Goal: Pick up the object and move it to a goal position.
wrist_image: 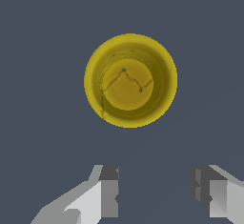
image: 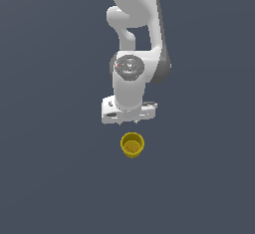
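So the little yellow cup (image: 132, 145) sits upright on the dark grey surface (image: 45, 178), just below centre in the exterior view, right under the white gripper (image: 129, 122) and not touching it. It looks like it would be light and rigid, probably smooth-walled and a bit slippery, so squeezing it by the round outside could let it pop out or roll if the grip is off-centre. Best bet seems to be pinching straight across the widest part of the body, or one finger inside the hollow and one outside on the rim. In the wrist view the cup (wrist_image: 130, 80) shows a thick rounded rim, a paler flat bottom and a thin dark jagged line across that bottom, maybe a texture seam. The fingers (wrist_image: 110, 189) are spread apart with nothing between them, and the gap looks narrower than the cup, which sits ahead of them rather than between.
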Tool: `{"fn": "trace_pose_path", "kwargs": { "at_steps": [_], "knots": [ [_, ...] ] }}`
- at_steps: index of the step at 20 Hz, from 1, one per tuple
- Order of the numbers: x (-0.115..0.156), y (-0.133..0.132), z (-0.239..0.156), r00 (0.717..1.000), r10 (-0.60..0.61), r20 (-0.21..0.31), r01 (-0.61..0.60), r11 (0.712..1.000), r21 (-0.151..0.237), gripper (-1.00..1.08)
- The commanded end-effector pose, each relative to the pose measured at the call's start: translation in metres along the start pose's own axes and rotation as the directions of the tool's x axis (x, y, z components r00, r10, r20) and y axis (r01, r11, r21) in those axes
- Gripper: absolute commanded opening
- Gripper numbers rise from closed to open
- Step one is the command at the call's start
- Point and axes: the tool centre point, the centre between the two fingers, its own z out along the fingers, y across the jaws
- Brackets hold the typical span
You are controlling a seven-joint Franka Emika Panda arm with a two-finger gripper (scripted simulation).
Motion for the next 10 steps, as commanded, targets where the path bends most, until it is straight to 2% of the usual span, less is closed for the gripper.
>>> {"fn": "trace_pose_path", "kwargs": {
  "at_steps": [1, 10],
  "knots": [
    [0.01, 0.002, 0.003, 0.999, -0.041, 0.013, 0.041, 0.999, -0.002, 0.28],
    [0.046, 0.009, 0.016, 0.979, -0.196, 0.065, 0.196, 0.981, 0.001, 0.28]
  ]
}}
